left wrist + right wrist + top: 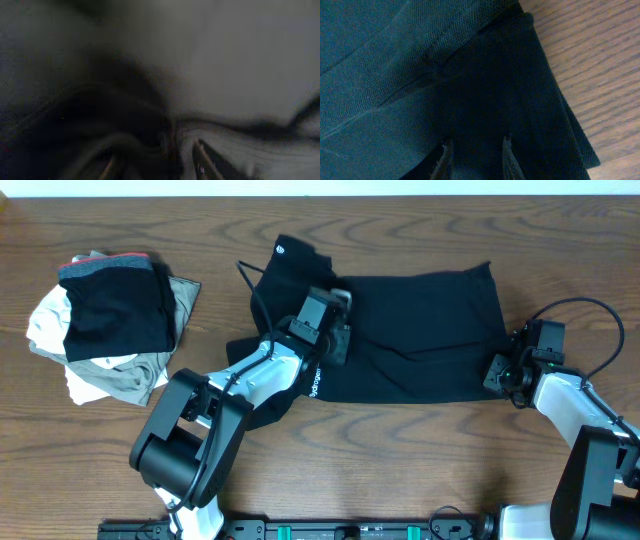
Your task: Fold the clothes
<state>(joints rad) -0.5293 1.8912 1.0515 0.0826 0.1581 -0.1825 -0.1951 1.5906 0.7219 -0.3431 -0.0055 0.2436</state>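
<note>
The clothes point(420, 330), one large black garment, lie spread across the middle of the desk point(400, 470), reaching from one set of jaws to the other. The left jaws, at the end of the left arm point(265, 370), sit low over the garment's left part, with cloth spreading away from them on every side. In the left wrist view two fingers point(200, 160) show apart at the bottom edge. Dark rumpled fabric fills everything ahead of them and the gap between. The picture is too dim and blurred to tell whether they pinch the cloth or merely stand over it. The small round white logo point(281, 250) lies beyond the left jaws, on a flap at the garment's far corner. The line of white lettering point(316, 380) lies just behind them, beside the arm.

The right jaws, on the right arm point(565, 395), are at the garment's near right corner. The right wrist view shows their fingers point(445, 157) standing narrow, with dark layered cloth behind and between the tips. A stitched seam point(427, 75) runs across ahead of them, and bare wood shows off to one side past the hem. Whether these jaws grip the corner I cannot tell.

Well away from the left jaws, on the side opposite the garment, a pile of other garments point(110, 320) — black on top, white, beige and grey below — sits on the desk.
</note>
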